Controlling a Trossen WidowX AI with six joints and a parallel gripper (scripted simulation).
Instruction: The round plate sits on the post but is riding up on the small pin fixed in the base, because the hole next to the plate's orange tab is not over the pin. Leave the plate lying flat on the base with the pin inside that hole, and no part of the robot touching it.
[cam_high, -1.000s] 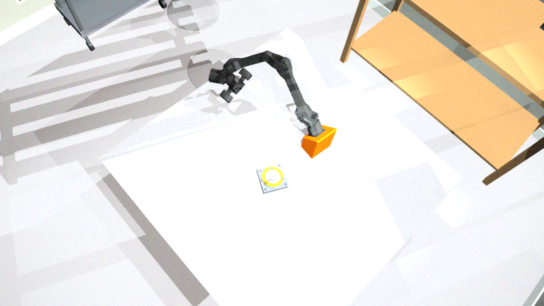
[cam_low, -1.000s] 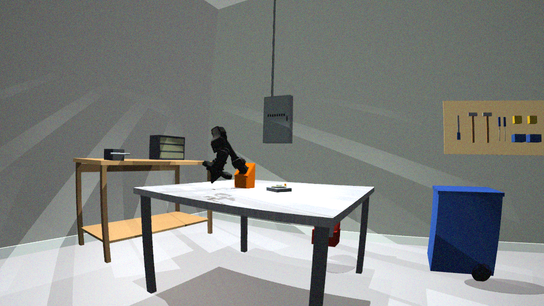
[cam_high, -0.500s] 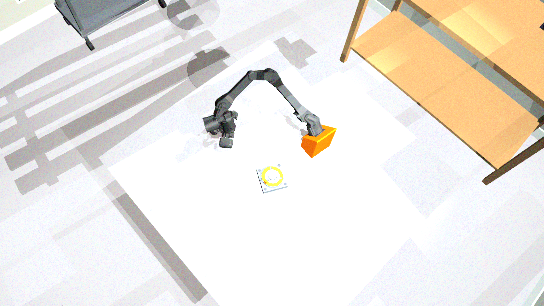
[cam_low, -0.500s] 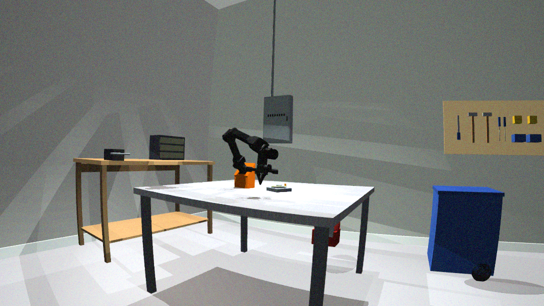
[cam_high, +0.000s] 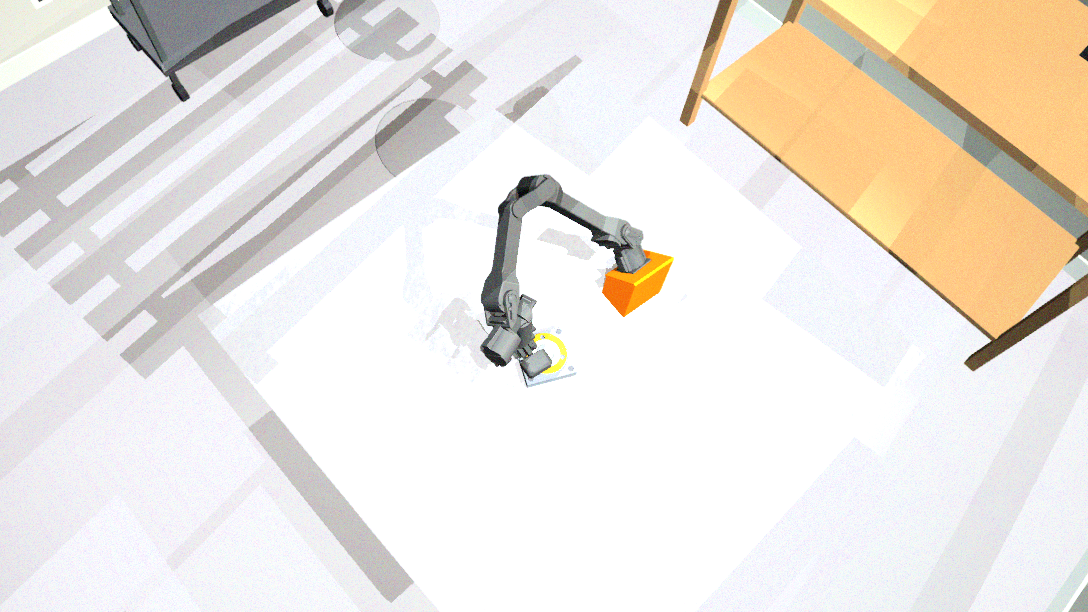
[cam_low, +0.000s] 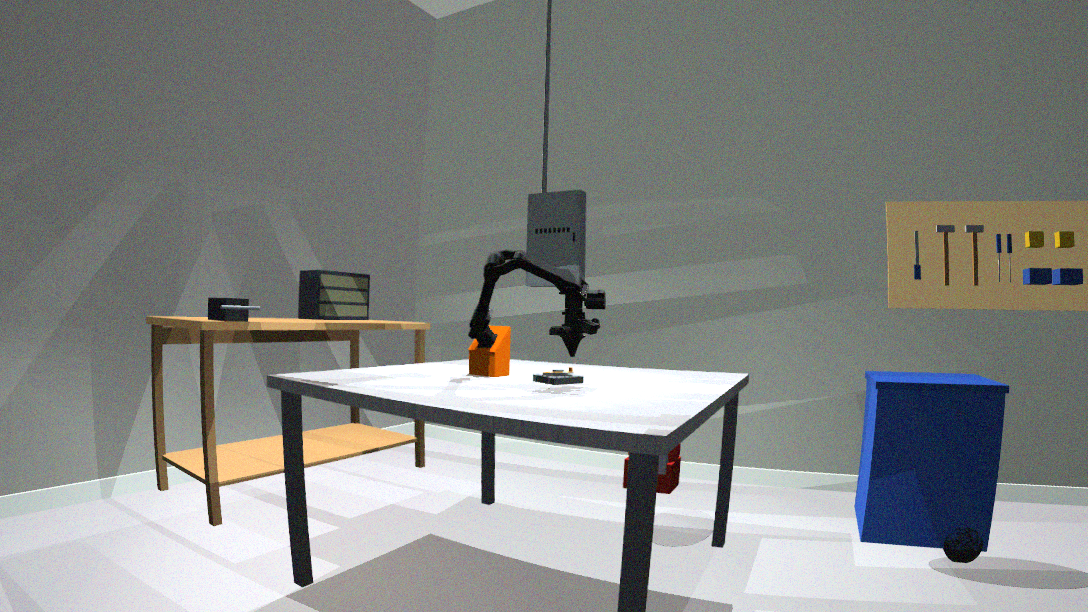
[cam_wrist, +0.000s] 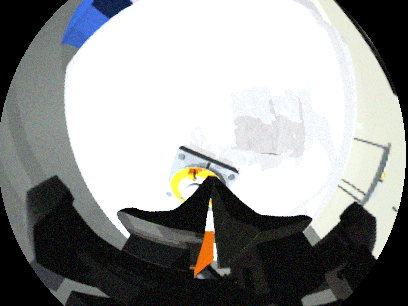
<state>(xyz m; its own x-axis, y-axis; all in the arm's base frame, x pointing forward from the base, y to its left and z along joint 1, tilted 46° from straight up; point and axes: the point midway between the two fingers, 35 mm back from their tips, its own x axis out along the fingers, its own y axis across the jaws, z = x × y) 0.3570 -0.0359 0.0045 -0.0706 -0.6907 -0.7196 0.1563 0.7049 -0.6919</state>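
Observation:
The round plate with a yellow rim (cam_high: 560, 346) (cam_wrist: 178, 185) sits on the square grey base (cam_high: 564, 372) (cam_low: 557, 378) (cam_wrist: 228, 173) near the middle of the white table (cam_high: 684, 456) (cam_low: 654, 403). A small orange mark, probably the plate's tab (cam_low: 568, 369) (cam_wrist: 194, 171), shows on it. The pin and the hole are too small to make out. My gripper (cam_high: 536, 363) (cam_low: 572, 351) (cam_wrist: 211, 179) is shut and empty. It points straight down and hangs a little above the plate, without touching it. In the overhead view it hides the plate's left part.
The arm rises from an orange pedestal (cam_high: 637, 285) (cam_low: 489, 356) behind the base. A wooden shelf table (cam_high: 913, 152) (cam_low: 289, 327) stands off to one side. A blue bin (cam_low: 932, 456) and a red box (cam_low: 669, 468) are on the floor side.

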